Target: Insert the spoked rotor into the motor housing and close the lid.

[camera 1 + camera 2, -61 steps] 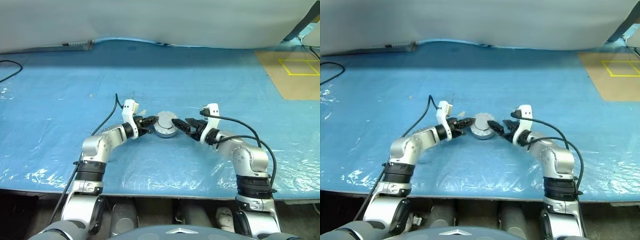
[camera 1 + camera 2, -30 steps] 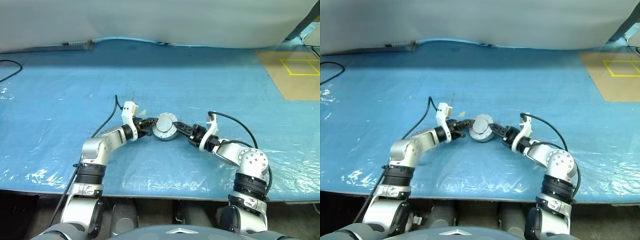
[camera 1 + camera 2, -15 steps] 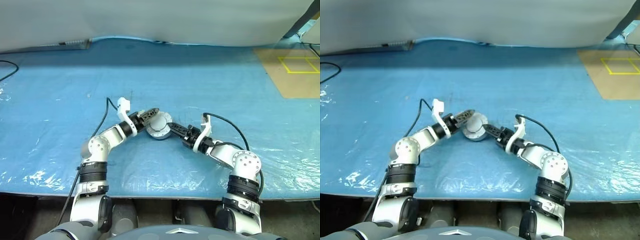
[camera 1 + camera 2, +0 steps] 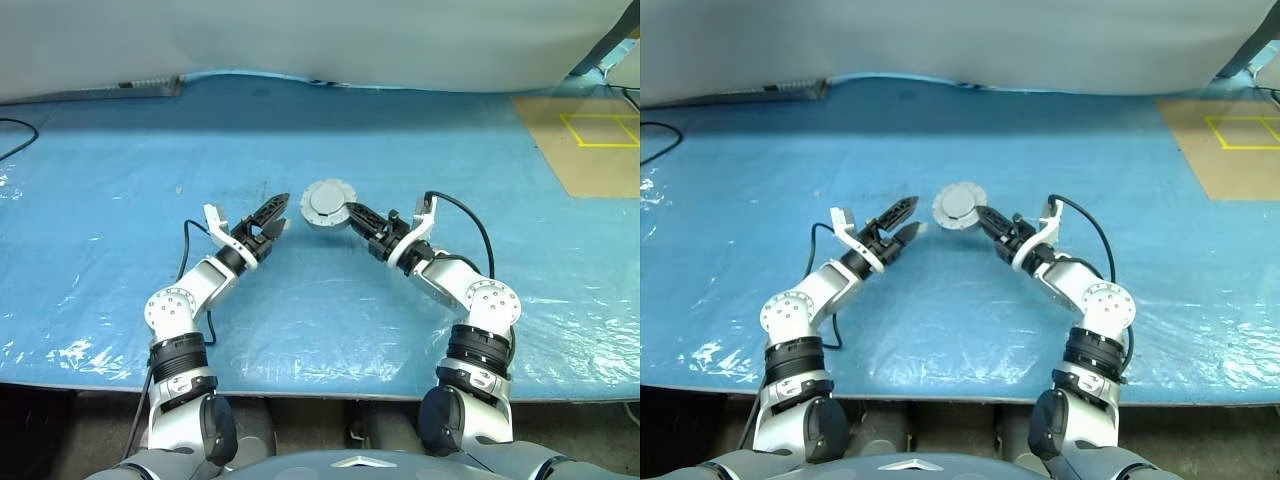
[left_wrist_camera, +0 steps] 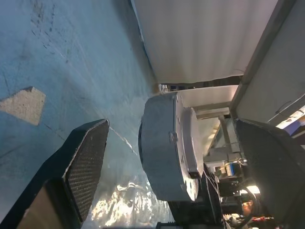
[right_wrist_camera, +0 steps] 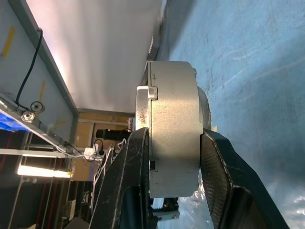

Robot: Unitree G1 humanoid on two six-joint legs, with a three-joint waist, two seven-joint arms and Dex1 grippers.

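Note:
The motor housing [image 4: 325, 204] is a round silver puck, held off the blue sheet and roughly level. The lid [image 4: 960, 201] with its toothed edge covers the face turned up. My right gripper [image 4: 351, 214] is shut on the housing, and its two black fingers [image 6: 138, 162] clamp the top and bottom faces. My left gripper [image 4: 281, 212] hangs open to the left of the housing, apart from it. In the left wrist view the housing [image 5: 164, 143] stands between and beyond the spread fingers [image 5: 86, 162]. The spoked rotor is hidden.
A blue plastic sheet [image 4: 330, 320] covers the table. A brown board with a yellow square [image 4: 590, 140] lies at the back right. A black cable [image 4: 15, 140] lies at the far left. A pale wall [image 4: 320, 40] closes the back.
My left gripper has opened and drawn back to the left. My right gripper has lifted the housing up and farther away.

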